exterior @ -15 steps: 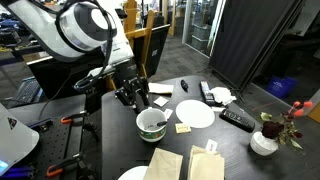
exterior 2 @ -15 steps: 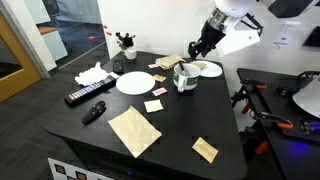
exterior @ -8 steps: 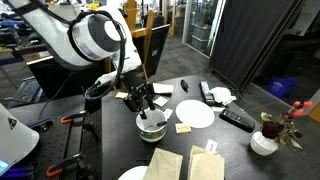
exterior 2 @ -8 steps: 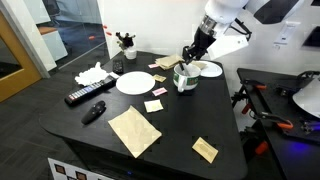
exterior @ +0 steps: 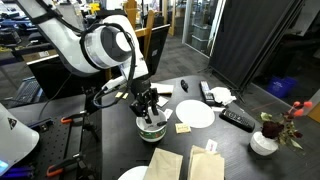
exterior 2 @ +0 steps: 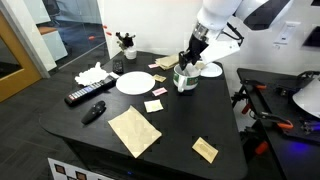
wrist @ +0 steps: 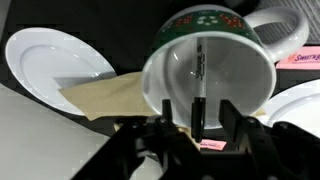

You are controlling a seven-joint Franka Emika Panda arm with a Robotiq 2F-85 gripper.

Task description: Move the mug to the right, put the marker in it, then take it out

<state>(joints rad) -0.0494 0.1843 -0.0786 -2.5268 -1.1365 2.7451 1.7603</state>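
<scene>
Gripper [wrist: 198, 128] sits low over the mug [wrist: 232, 78]. Its jaws are part-way open and straddle the upper end of the marker [wrist: 200, 70], with a sliver of gap showing on each side in the wrist view. The near end is dark against the fingers, so contact can't be ruled out; my read is not clamped. The marker stands inside the mug, running 12-to-6 across the pale bowl with its tip down on the floor of the cup. The mug is upright on the black table [exterior 2: 90, 130], green band outward, handle at about 1 o'clock in the wrist view. One white plate [wrist: 50, 65] is at 9 o'clock, another plate edge [wrist: 295, 100] at 4 o'clock, and a brown paper napkin [wrist: 100, 95] pokes out from under the mug at 8 o'clock. What changed: a second ago the gripper [exterior: 148, 105] hung above the mug [exterior: 152, 125], off toward 10 o'clock. It has since swung in and dropped until the fingers are at rim height, as the gripper [exterior 2: 188, 62] over the mug [exterior 2: 184, 77] also shows. The mug hasn't shifted across the frames. Meaning for the task: mug placement looks finished and the marker is in. This is probably the lead-in to the take-out, with the jaws needing to close on the marker and then lift straight up. Risk: an off-centre pinch could tip the marker against the rim or nudge the mug.
</scene>
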